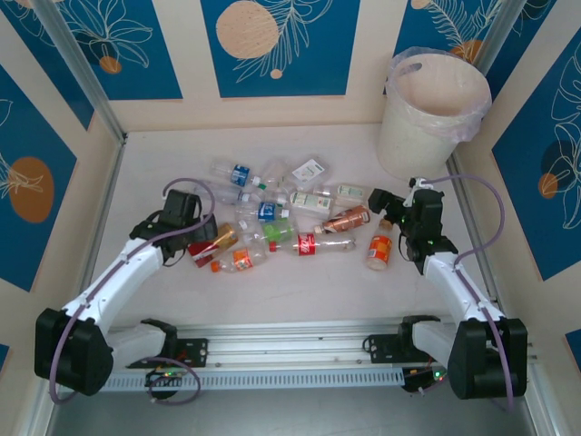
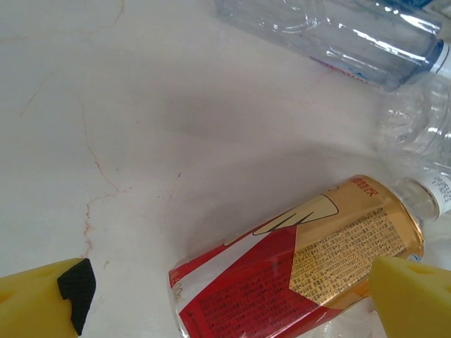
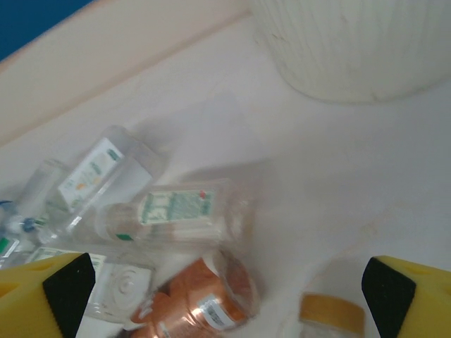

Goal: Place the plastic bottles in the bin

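Plastic bottles (image 1: 309, 243) and bin (image 1: 413, 145) together from above.

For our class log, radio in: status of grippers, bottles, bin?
Left gripper open over red-and-gold bottle. Right gripper open near copper bottle. Bottles on table; bin upright, far right. Path unobstructed.

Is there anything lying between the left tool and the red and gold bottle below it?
Nothing visible does. The left tool is open right above the red and gold bottle, a finger on either side of it. Next to it there is bare table, and the clear bottle lies beyond, out of the path.
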Robot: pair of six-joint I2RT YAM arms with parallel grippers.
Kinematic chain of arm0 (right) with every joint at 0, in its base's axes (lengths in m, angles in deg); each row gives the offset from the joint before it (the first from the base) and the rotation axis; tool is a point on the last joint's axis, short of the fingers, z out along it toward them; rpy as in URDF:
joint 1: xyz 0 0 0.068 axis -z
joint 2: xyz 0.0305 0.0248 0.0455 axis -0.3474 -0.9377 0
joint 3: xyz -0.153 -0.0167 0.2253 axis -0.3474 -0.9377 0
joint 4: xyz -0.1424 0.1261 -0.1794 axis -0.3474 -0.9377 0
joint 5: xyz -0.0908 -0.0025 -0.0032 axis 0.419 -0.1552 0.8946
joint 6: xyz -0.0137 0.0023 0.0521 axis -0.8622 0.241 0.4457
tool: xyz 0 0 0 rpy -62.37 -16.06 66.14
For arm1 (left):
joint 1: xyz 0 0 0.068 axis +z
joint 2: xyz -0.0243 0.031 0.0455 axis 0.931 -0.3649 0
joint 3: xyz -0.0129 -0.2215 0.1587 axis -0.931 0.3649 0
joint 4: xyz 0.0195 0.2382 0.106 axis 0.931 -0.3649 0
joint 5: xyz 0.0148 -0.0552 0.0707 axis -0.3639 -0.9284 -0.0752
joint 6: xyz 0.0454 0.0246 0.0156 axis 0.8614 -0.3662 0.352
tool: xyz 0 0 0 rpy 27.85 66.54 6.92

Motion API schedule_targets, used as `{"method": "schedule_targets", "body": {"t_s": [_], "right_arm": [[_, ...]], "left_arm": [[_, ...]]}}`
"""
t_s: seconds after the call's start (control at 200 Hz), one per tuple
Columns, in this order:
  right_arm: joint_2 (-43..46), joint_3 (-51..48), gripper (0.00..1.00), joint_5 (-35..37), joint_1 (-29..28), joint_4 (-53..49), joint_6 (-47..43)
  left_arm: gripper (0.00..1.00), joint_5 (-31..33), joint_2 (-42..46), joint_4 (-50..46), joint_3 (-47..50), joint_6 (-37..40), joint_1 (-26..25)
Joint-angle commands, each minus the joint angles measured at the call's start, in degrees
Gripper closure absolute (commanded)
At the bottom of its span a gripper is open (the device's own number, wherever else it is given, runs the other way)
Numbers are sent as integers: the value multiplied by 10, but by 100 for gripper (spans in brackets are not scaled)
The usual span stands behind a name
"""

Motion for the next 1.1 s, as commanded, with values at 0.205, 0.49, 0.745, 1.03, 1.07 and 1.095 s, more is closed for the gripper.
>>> {"method": "schedule_targets", "body": {"t_s": [0.205, 0.49, 0.745, 1.03, 1.07, 1.095], "right_arm": [[-73, 71, 3, -22, -11, -304, 78], [-118, 68, 12, -4, -33, -333, 113], [-143, 39, 26, 9, -53, -300, 145], [-122, 38, 46, 48, -63, -290, 130], [-112, 38, 49, 55, -63, -289, 126], [-106, 39, 50, 59, -64, -288, 124]], "left_arm": [[0, -3, 29, 37, 31, 1, -2], [0, -4, 33, 73, 56, -45, 4], [0, -31, 39, 123, 75, -48, 13], [0, -72, 33, 128, 78, -58, 58], [0, -66, 34, 127, 80, -57, 61], [0, -61, 35, 127, 81, -55, 62]]}}
